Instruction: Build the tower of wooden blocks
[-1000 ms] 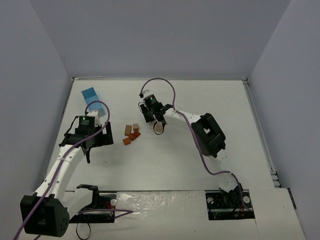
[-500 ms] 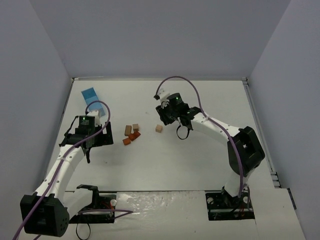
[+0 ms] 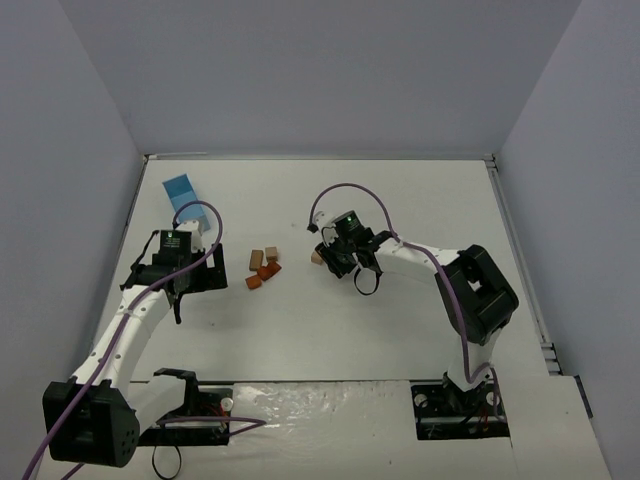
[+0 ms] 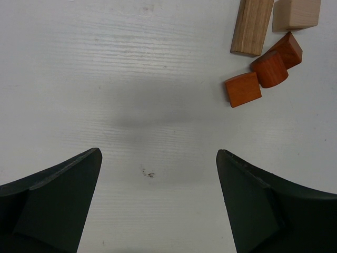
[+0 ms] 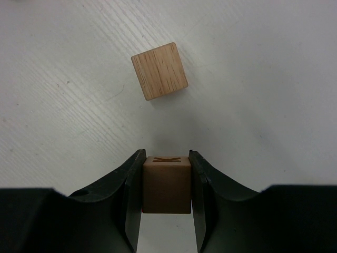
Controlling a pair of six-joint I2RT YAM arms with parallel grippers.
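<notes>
A brown cube (image 5: 166, 182) with a dark mark on its front face sits between the fingers of my right gripper (image 5: 166, 155), which is shut on it. Just ahead, a light tan cube (image 5: 159, 71) lies alone on the table, a short gap from the held one. From above, that gripper (image 3: 337, 262) is just right of the tan cube (image 3: 317, 257). My left gripper (image 4: 158, 163) is open over bare table. Ahead and to its right lie a tan bar (image 4: 251, 26), a pale cube (image 4: 296, 13) and three reddish-brown pieces (image 4: 243, 89). From above, this cluster (image 3: 263, 268) lies right of the left gripper (image 3: 197, 282).
A light-blue box (image 3: 183, 190) stands at the back left, behind the left arm. Grey walls close the white table (image 3: 420, 200) on three sides. The right arm's elbow (image 3: 478, 290) is bent over the right half.
The right arm's elbow swung right, and the wrist went right, then came back left and down toward the lone tan cube, staying shut on the brown cube. The left arm has not moved.
</notes>
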